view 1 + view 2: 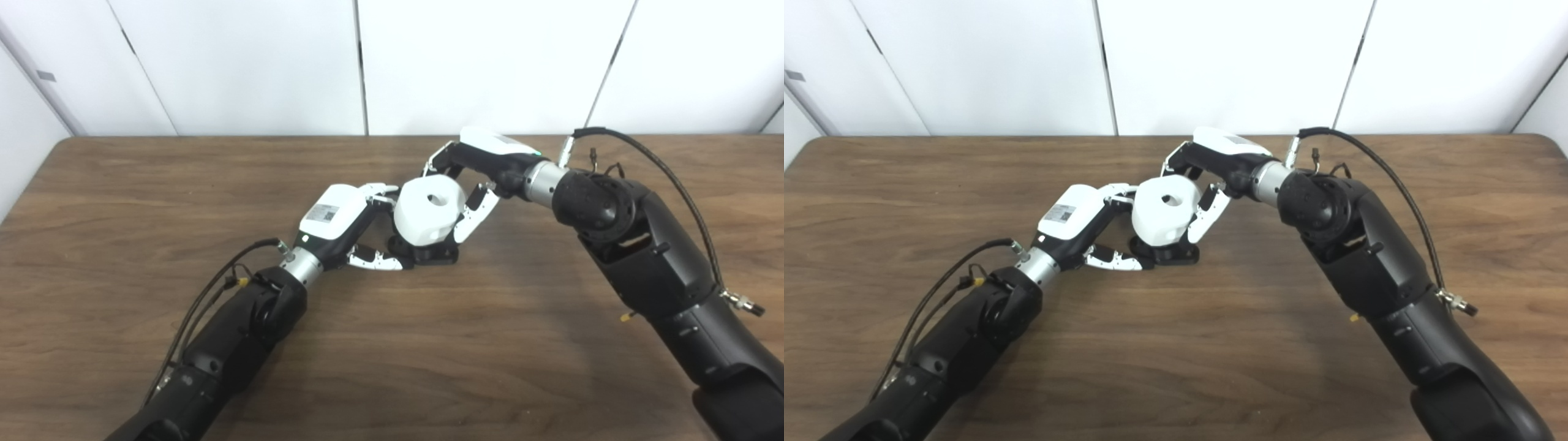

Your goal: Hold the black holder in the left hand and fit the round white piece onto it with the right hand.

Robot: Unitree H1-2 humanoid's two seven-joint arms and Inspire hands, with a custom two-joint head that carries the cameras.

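- The round white piece [429, 208] sat on the black holder [429, 252] mid-table [429, 367], far from every edge.
- Left hand [343, 229] gripped the holder; right hand [471, 177] clasped the white piece.
- Bare wood lay all around.

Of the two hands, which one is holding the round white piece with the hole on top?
The right hand: its fingers wrap both sides of the round white piece. The left hand reaches lower, to the black holder beneath.
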